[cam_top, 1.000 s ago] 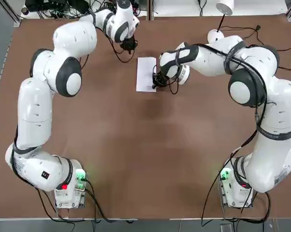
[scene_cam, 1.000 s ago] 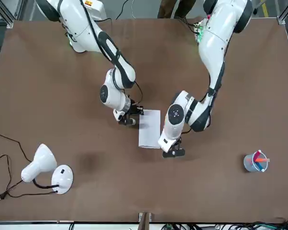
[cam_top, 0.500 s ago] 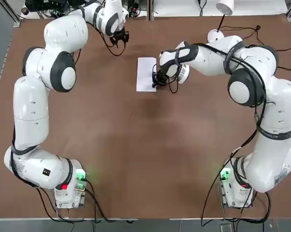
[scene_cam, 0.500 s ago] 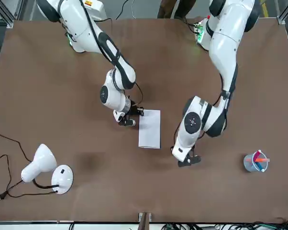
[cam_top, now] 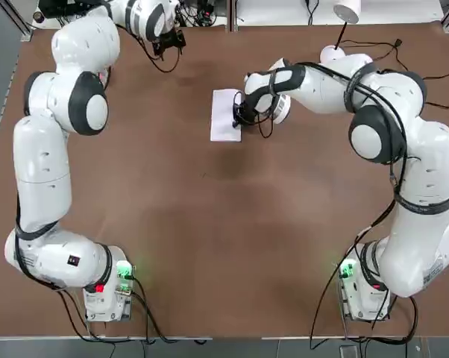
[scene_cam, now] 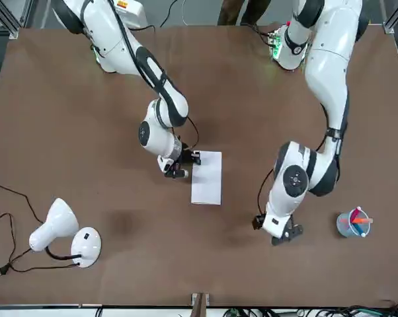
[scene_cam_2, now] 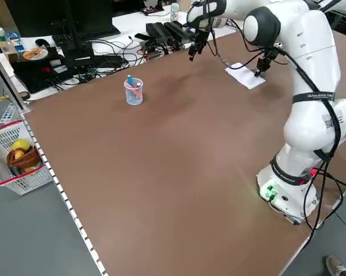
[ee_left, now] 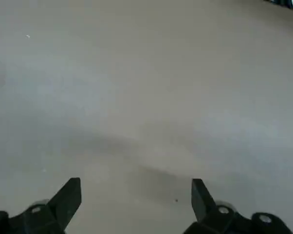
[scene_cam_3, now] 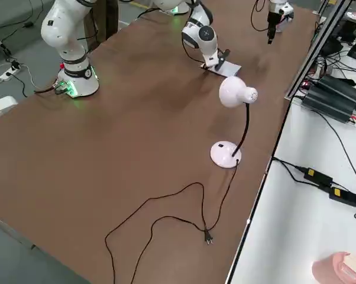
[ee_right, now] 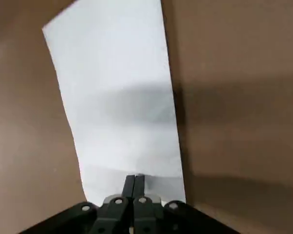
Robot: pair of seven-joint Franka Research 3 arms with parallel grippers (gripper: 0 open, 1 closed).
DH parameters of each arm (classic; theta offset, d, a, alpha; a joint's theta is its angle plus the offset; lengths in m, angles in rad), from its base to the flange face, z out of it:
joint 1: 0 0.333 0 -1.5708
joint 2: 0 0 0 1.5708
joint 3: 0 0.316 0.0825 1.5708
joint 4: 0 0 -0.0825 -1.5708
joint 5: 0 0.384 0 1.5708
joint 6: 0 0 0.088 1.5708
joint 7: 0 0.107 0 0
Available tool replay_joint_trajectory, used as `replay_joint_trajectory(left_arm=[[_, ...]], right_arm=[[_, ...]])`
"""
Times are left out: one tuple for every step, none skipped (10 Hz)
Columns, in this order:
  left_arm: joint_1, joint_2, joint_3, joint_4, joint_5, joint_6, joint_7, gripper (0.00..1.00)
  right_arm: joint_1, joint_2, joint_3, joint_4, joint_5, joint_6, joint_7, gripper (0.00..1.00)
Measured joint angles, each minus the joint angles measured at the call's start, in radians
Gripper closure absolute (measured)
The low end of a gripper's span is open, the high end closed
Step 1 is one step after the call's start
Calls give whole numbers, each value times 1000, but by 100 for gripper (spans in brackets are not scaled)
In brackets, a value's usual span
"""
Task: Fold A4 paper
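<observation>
- The right tool (ee_right: 136, 178), black and with two fingers, is clenched at the right long side of the paper, close to the corner nearer to the robot. Its fingertips are together and I see nothing between them. Whether they really press on the sheet, I cannot tell; I think this place serves to keep the fold flat or to make its crease sharp.
- The left tool (ee_left: 137, 184), also black, is released, with its fingers wide apart and nothing in them. It is well to the left of the paper, maybe so that the right one has free room.
- The plain white rectangular paper (scene_cam: 206, 185) lies flat on the brown counter (scene_cam: 139, 284), about midway between left and right edges, nearer to the far edge. Its narrow form suggests it is folded already, probably lengthwise.
- Its long axis goes from the robot's side towards the far edge, almost square to this edge; one short end faces the robot.
- Farther out, the white lamp with round base (scene_cam: 86, 247) stands towards the far right corner, and the pale blue cup with coloured pens (scene_cam: 353, 223) towards the far left, both apart from the paper.
</observation>
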State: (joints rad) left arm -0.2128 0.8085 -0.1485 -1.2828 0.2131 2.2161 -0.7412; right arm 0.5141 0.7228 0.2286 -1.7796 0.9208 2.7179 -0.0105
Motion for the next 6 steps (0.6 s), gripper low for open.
replay_joint_trajectory(left_arm=[[13, -4, -2, 0, 0, 0, 1, 0], [23, -6, -3, 0, 0, 0, 6, 0], [30, -8, -3, 0, 0, 0, 15, 0], [39, -8, -4, 1, 0, 1, 22, 0], [49, -8, -5, 1, -1, 1, 37, 0], [64, -9, -9, 3, -1, 5, 56, 0]], right_arm=[[-1, 1, -3, 6, 0, 0, -12, 99], [-2, 7, -8, 13, 0, 1, -25, 99], [-2, 22, -15, 26, 0, 1, -36, 99], [-2, 39, -19, 42, 0, 1, -43, 99], [-3, 52, -22, 56, 0, 2, -54, 99], [-4, 59, -23, 70, 0, 3, -63, 99]])
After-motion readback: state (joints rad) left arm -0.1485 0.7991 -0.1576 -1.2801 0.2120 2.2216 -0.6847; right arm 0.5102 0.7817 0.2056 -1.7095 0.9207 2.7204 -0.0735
